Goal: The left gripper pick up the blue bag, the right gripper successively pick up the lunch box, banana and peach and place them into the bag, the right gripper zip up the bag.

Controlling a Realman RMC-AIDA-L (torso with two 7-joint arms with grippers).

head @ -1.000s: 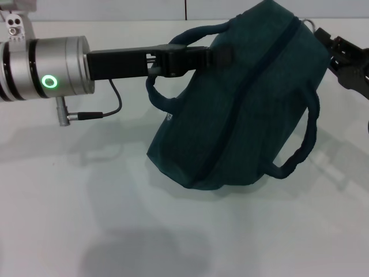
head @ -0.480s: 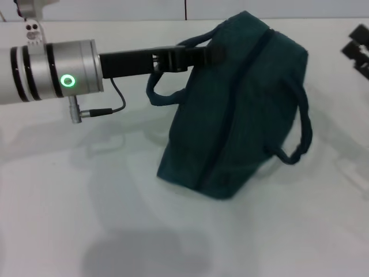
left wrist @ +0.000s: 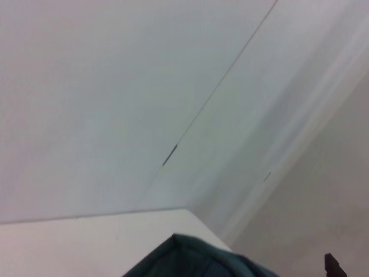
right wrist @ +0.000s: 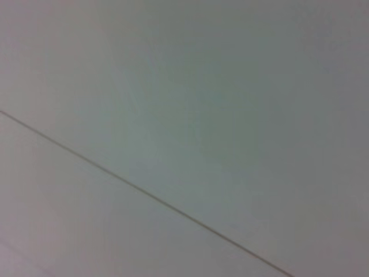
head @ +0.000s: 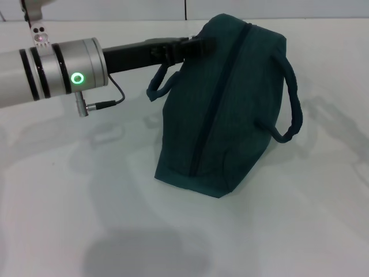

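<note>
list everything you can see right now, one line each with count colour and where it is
blue bag: one, dark teal, standing on the table at centre, zipper closed along its top and side, tilted toward the right
bag handles: two, dark teal, one by the left gripper, one hanging loose on the right side
table: one, white, under the bag
wall: pale grey with a thin seam, in both wrist views
left gripper: one, black, on a silver arm with a green ring, at the bag's upper left edge by the handle
right gripper: not in view
</note>
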